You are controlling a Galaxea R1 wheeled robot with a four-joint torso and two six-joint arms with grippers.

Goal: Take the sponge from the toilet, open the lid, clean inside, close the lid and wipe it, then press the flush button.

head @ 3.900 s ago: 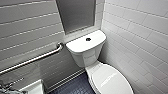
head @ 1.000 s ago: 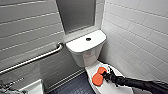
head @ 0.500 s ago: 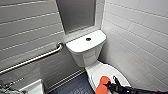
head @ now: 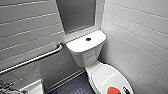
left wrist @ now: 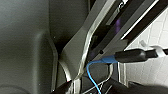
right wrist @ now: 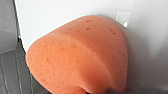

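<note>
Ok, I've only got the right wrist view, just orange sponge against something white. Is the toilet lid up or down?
Observer: Down. In the head view the smooth white oval plastic lid covers the bowl, and the bright orange oblong sponge is at its front end.
Operator: Where's the flush button?
Observer: A dark round button sits in the middle of the flat white tank top.
Operator: Anything on the left wall?
Observer: A metal grab bar slants along the grey tiled wall, ending beside the tank.
</note>
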